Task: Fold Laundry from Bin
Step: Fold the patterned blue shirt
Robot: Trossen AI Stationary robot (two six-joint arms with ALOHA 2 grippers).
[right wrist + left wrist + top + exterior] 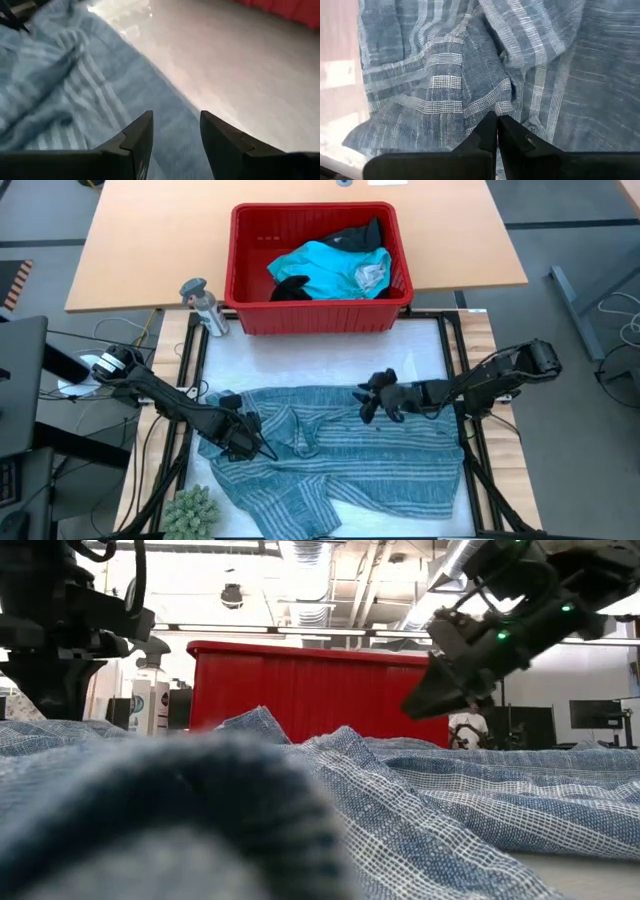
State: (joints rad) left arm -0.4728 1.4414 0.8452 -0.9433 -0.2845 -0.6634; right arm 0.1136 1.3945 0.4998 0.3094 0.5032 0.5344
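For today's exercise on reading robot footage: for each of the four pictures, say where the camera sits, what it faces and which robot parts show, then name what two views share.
High: overhead, looking down on bin, striped shirt, both arms.
Low: table height, facing the bin; right gripper above the shirt.
Left wrist: faces the shirt; left gripper shut.
Right wrist: right gripper open over the shirt's edge.
All four share the shirt.

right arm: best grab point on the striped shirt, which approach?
Probably the bare upper edge of the striped shirt, nearest the bin. The right gripper, open, hovers over that hem where it lies flat on the table; come straight down. The left gripper is shut at the left folds.
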